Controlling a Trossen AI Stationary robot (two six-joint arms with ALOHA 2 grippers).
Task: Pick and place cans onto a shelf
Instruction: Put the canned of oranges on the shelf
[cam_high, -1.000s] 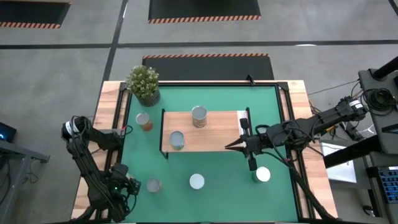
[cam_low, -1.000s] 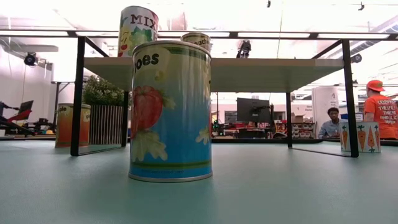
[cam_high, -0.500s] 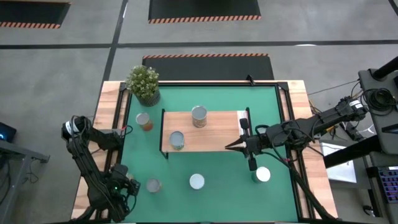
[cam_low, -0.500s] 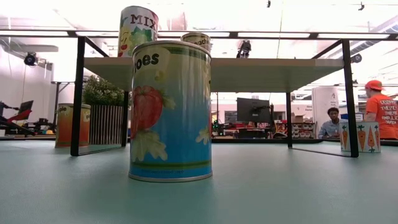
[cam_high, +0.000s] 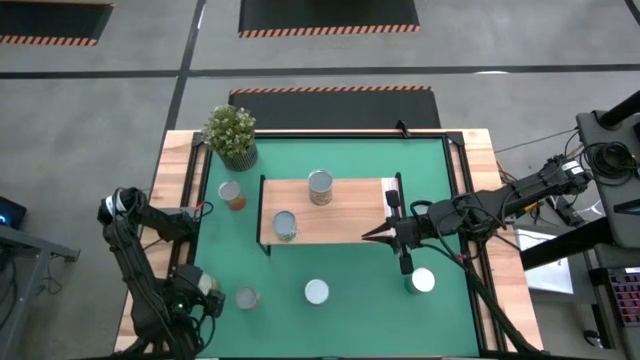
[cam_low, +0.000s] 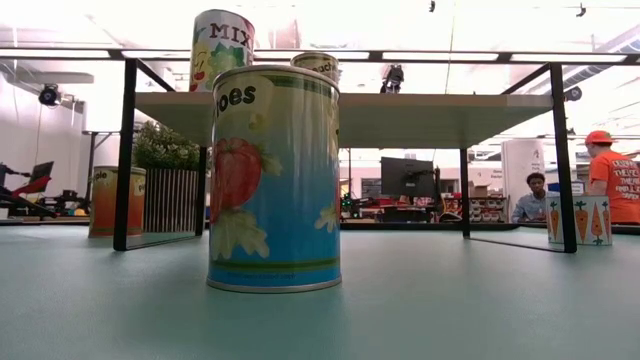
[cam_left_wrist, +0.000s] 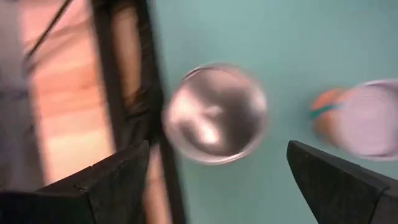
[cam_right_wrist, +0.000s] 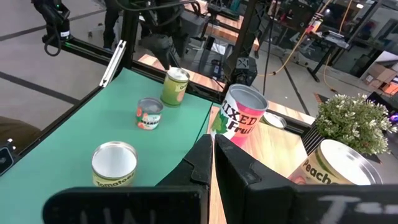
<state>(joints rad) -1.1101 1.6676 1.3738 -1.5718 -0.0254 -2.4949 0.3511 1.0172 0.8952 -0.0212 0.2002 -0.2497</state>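
Since a second ago the left hand slid a bit left, fingers wide and empty, lower left of frame; the can stands upright just right of it, clearly nearer than the shut right hand.

The left wrist view is strongly blurred: between the left pincer fingers a can smears. Bright ceiling light washes out the low view.
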